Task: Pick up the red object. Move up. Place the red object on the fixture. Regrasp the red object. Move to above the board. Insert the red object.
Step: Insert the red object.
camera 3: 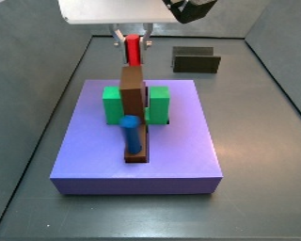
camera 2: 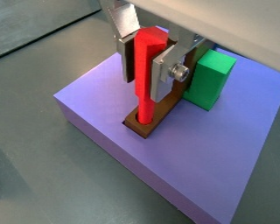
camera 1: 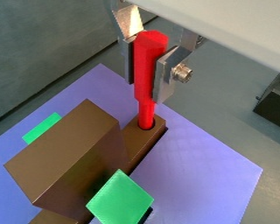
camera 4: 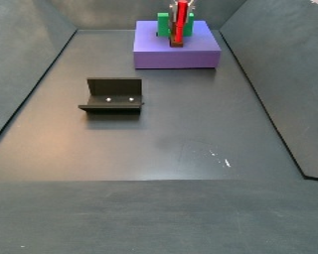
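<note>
Gripper (camera 1: 147, 66), above the far part of the board, clamped on the red object (camera 1: 149, 79); silver fingers (camera 2: 168, 72) pressed against its upper half in both wrist views. Red object: slim bright peg, upright, lower end set in a brown recessed strip (camera 2: 152, 119) on the board top; whether fully seated, cannot tell. Board (camera 3: 97, 151): large flat purple-blue slab, square, resting on the counter (camera 4: 162, 149). On the board: brown upright block (camera 3: 133, 92), tall, just beside the red object in a side view; green block (camera 3: 112, 104) on one flank of the brown block and another green block (camera 3: 158, 104) on the opposite flank; blue peg (camera 3: 132, 133) standing in the brown strip near the board's near edge. In a wrist view, green block (camera 2: 210, 77) close behind the gripper; in a wrist view, flat green square (camera 1: 119, 197) and a second green patch (camera 1: 42, 129) either side of the brown block (camera 1: 66, 157). Fixture (camera 4: 111, 95): dark L-shaped bracket on a base plate, on the counter, well apart from the board; also seen beyond the board in a side view (camera 3: 196, 60). Counter: dark grey, matte, faint scuff marks. Surround: dark grey sloping walls (camera 4: 16, 89) enclosing the counter on its sides.
</note>
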